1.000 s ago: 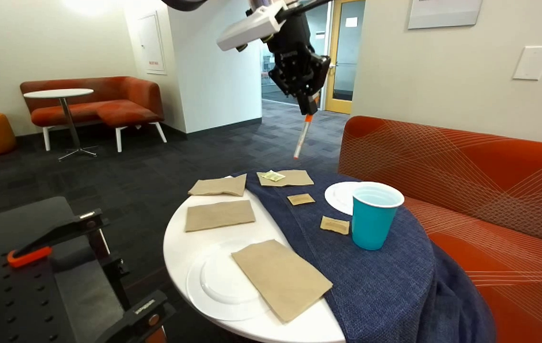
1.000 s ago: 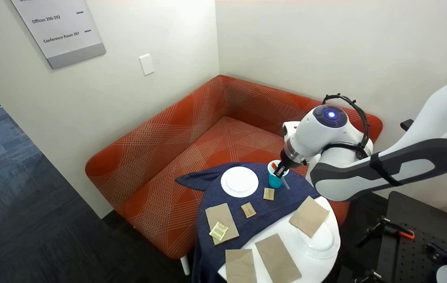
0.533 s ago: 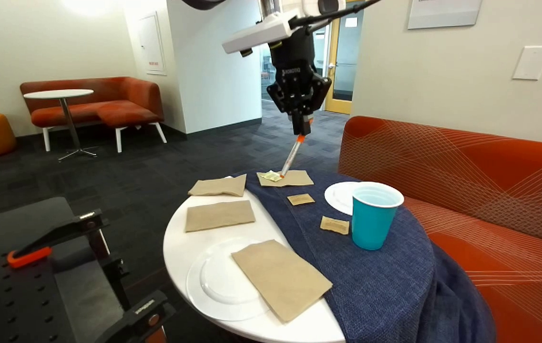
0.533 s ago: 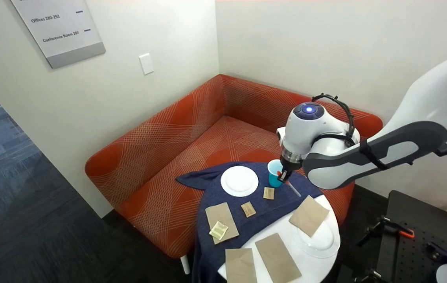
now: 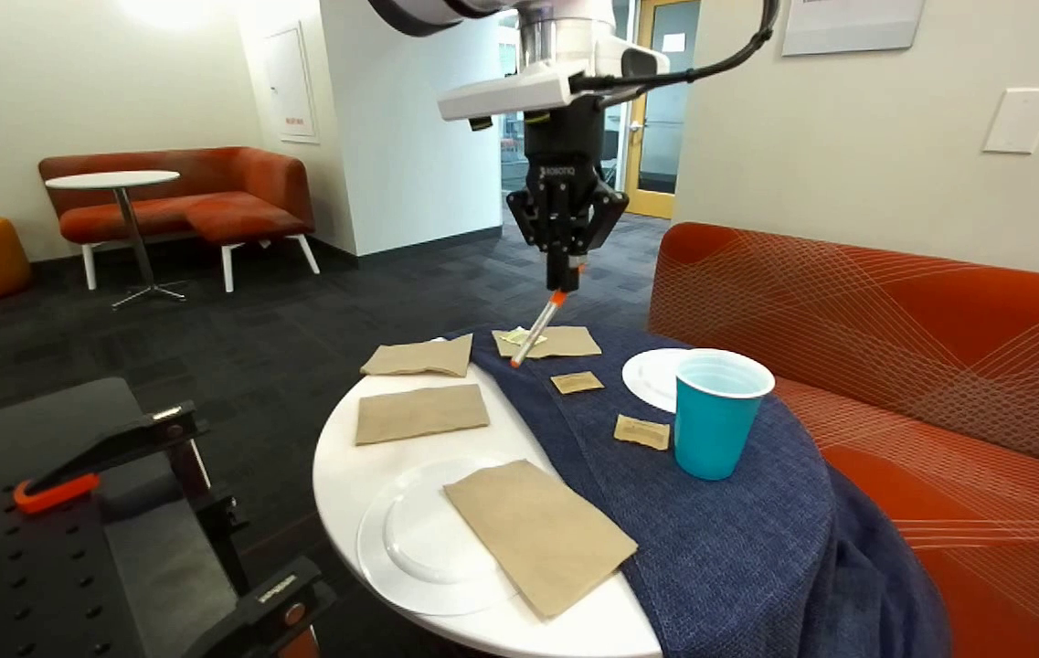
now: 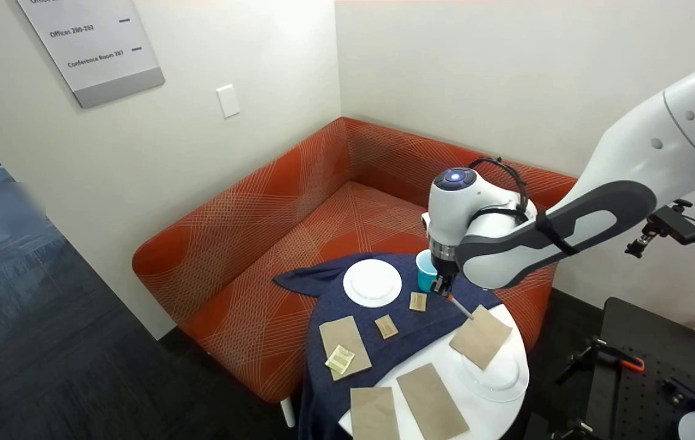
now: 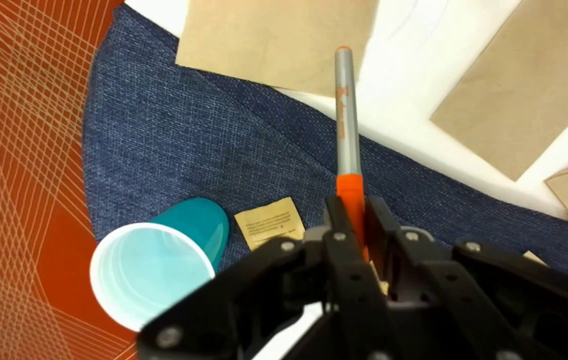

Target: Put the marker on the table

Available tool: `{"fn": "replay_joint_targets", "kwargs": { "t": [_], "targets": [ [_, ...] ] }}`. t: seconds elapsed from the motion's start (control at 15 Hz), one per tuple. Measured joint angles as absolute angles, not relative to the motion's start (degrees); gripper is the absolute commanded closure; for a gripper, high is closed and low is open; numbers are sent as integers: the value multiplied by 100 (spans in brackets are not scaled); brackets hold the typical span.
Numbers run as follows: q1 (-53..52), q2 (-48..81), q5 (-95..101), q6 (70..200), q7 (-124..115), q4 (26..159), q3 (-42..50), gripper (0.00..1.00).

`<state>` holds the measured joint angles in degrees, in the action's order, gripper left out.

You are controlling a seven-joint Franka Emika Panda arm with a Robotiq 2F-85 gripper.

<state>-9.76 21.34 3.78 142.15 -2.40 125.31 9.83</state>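
Observation:
The marker [image 5: 535, 334] has a grey barrel with an orange tip and an orange cap. My gripper [image 5: 563, 280] is shut on its orange cap end, and the barrel slants down from the fingers. In the wrist view the marker [image 7: 347, 120] points away from the jaws, with the cap between the two pads. The marker also shows in an exterior view [image 6: 461, 307], held in the air above the round white table [image 5: 336, 498]. A dark navy cloth [image 5: 720, 548] covers half of the table. The gap between marker and table is hard to judge.
A teal cup [image 5: 715, 429] stands on the cloth near the gripper, left of it in the wrist view [image 7: 204, 225]. Tan napkins [image 5: 423, 413], small packets [image 5: 642, 431] and white plates [image 6: 373, 282] lie around. A red sofa [image 5: 894, 347] borders the table.
My gripper has come down and turned more upright with the marker in it. The marker's free end has swung lower, toward the white part of the table.

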Motion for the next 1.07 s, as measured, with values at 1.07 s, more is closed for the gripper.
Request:
{"fn": "replay_joint_targets", "kwargs": {
  "t": [1.07],
  "targets": [
    [-113, 3409, 437, 13860, 512, 11667, 519, 96]
  ]
}}
